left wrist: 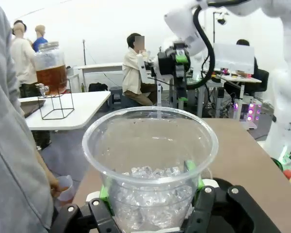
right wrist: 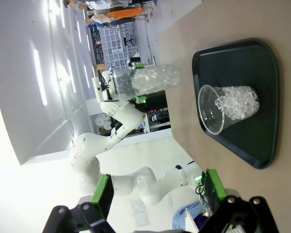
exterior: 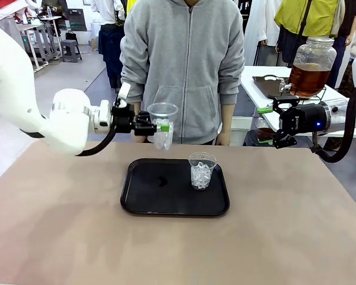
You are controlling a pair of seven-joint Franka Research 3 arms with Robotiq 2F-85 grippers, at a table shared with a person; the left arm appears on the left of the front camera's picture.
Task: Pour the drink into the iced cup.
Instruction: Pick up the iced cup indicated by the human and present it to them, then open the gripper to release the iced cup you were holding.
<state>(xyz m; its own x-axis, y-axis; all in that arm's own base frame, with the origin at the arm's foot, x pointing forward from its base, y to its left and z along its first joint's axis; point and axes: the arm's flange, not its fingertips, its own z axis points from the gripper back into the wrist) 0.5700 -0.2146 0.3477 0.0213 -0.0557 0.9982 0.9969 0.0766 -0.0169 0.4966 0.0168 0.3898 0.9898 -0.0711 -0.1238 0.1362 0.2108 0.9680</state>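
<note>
My left gripper (exterior: 157,126) is shut on a clear plastic iced cup (exterior: 163,126) and holds it upright in the air above the table, just in front of the person. In the left wrist view the cup (left wrist: 150,160) sits between the green pads (left wrist: 105,193), its lower part packed with ice. A second iced cup (exterior: 202,170) stands on the black tray (exterior: 142,202). The drink (exterior: 308,77), amber-brown in a glass jar with a spigot, stands on a wire stand on a white side table at the back right. My right gripper (exterior: 272,124) hangs open near that table, holding nothing.
The person in a grey hoodie (exterior: 184,65) stands at the far edge, right behind the held cup. The jar (left wrist: 51,73) and its wire stand show on the white table (left wrist: 68,116). The right wrist view shows the tray (right wrist: 262,97) and its cup (right wrist: 228,107).
</note>
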